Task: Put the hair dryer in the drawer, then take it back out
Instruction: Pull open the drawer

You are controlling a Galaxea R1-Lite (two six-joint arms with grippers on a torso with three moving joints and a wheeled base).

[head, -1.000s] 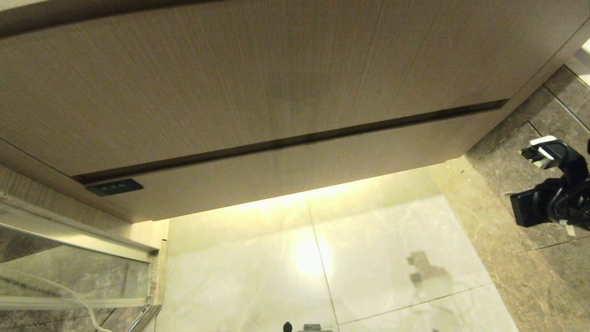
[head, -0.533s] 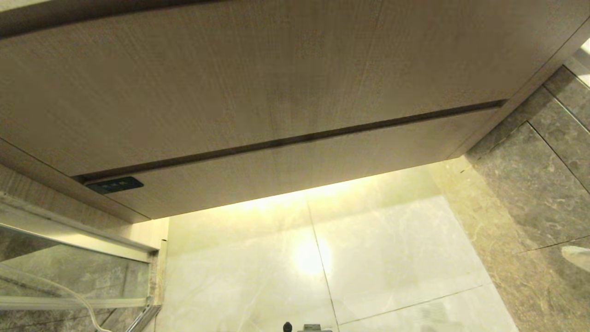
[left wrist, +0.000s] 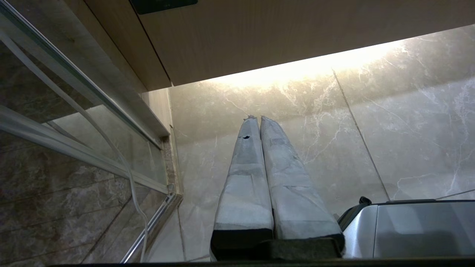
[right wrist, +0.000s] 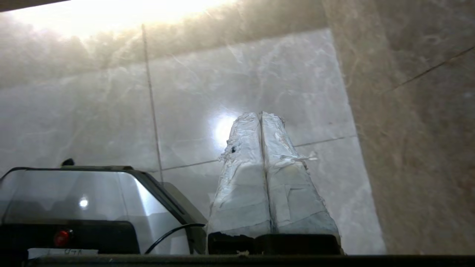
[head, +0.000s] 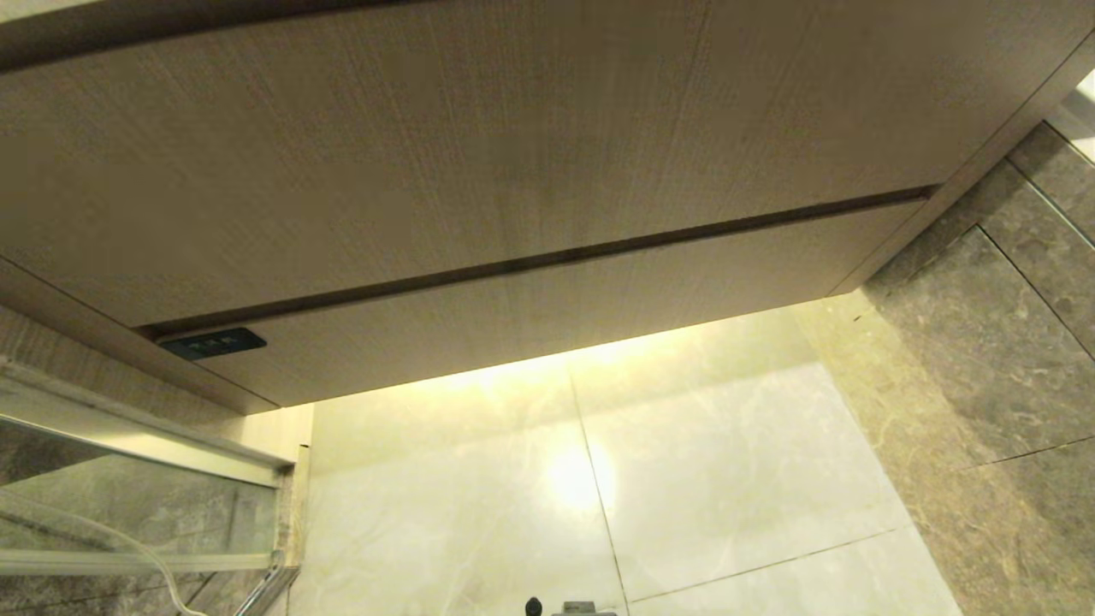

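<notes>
Only wrist views show left gripper (left wrist: 256, 118) and right gripper (right wrist: 259, 114) closed.

Warm light beneath the cabinet (head: 513, 171) glares on glossy floor tiles (head: 684, 479).

drawer (head: 530, 316) above floor (head: 684, 479) (glass (head: 128, 505) left)

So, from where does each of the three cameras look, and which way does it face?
Head view: on the head, facing the closed light-brown wood-grain drawer front and pale marble floor; no arm shows.
Left wrist view: behind the shut left gripper, over the floor.
Right wrist view: behind the shut right gripper, over the floor.
Shared: both wrist views show the robot's silver base.
</notes>
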